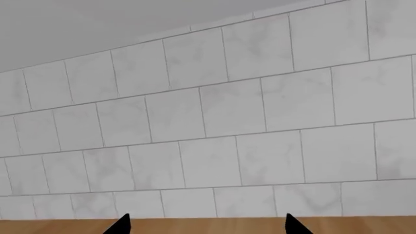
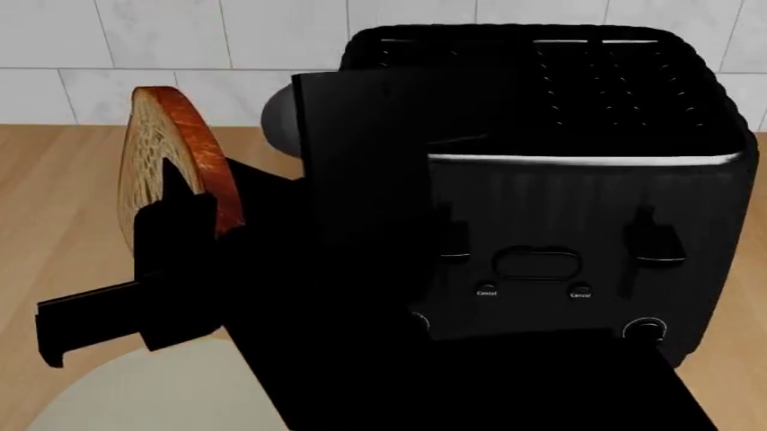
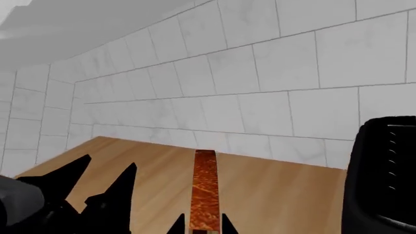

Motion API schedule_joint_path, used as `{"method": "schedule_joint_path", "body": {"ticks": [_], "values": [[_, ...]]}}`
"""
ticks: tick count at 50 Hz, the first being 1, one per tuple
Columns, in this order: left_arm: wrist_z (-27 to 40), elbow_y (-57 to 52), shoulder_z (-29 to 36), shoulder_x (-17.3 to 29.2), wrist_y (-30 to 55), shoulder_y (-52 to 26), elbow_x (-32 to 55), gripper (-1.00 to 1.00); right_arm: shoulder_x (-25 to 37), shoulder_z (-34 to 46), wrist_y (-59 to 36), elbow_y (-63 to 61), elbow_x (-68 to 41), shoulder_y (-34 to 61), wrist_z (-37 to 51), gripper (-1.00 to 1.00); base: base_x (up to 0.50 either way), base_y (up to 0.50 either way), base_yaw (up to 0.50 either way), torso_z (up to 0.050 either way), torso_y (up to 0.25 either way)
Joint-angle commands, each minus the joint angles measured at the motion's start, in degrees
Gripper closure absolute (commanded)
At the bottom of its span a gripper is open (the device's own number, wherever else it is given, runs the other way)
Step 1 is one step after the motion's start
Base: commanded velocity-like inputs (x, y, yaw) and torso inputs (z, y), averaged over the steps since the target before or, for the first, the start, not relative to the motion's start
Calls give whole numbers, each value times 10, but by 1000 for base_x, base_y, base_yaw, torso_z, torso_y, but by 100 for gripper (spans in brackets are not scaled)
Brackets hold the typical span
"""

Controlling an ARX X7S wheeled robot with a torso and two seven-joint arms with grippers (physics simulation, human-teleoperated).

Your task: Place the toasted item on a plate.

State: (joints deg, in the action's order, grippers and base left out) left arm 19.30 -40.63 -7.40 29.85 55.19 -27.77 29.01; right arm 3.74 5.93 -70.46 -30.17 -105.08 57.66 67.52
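One plate (image 2: 156,395) lies nearest, at the head view's lower left, on the wooden surface (image 2: 48,233). Above it the right gripper (image 2: 180,215) fingers pinch the toasted item (image 2: 168,153), upright in the air. Beside stands the black toaster (image 2: 540,180). The left gripper (image 1: 206,225) fingers are spread, facing the tiled wall (image 1: 227,122).

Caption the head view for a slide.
Gripper holds toast slice upright beside black toaster, above pale plate.
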Motion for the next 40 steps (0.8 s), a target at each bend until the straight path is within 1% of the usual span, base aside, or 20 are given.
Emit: {"method": "schedule_joint_path", "body": {"ticks": [1, 5, 9, 17, 27, 40], "values": [[4, -18, -26, 12, 14, 16, 10, -100, -1, 4, 20, -29, 28, -59, -27, 100, 0, 0, 0, 0, 0], [5, -19, -28, 13, 16, 13, 12, -100, -7, 11, 30, -33, 36, -70, -37, 100, 0, 0, 0, 0, 0], [4, -20, -32, 14, 12, 20, 13, -100, -20, 15, 47, -45, 57, -107, -62, 100, 0, 0, 0, 0, 0], [6, -22, -31, 17, 13, 21, 12, -100, -14, 36, 68, -57, 60, -131, -62, 100, 0, 0, 0, 0, 0], [8, -14, -21, 13, 2, 20, 6, -100, -8, 46, 92, -71, 90, -190, -99, 100, 0, 0, 0, 0, 0], [7, -17, -25, 16, 6, 19, 14, -100, -4, 68, 116, -69, 100, -210, -109, 100, 0, 0, 0, 0, 0]]}}
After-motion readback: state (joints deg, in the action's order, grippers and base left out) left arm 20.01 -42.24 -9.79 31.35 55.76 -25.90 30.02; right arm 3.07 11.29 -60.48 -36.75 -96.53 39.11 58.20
